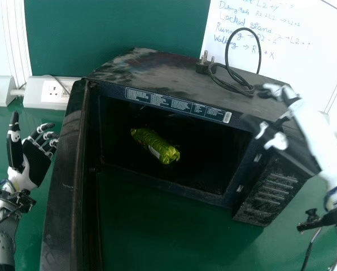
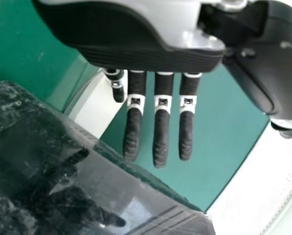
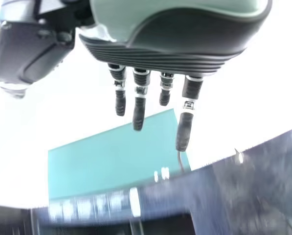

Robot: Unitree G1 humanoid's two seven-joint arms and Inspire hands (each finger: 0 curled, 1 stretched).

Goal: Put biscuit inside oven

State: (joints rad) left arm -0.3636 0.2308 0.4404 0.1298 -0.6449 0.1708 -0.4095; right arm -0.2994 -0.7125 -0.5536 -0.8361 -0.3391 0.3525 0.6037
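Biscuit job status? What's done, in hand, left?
Done, by the look of it: the biscuit packet lies inside the oven. In hand: nothing; left hand and right hand are both open and off the packet. Left: probably only clearing the right hand from the oven front; the door is open, if closing counts.

Head view: I log bright light on the whiteboard point(image 1: 320, 56), approaching white, while the interior of the oven point(image 1: 151, 70) falls nearly to black, with small highlights on the biscuit packet point(image 1: 154, 145). My left wrist view is evenly lit, the dark glossy panel point(image 2: 18, 147) carrying dim reflections and a pale patch of glare. My right wrist view is overexposed: background blown out to white, highlights along the oven front smeared by blur.
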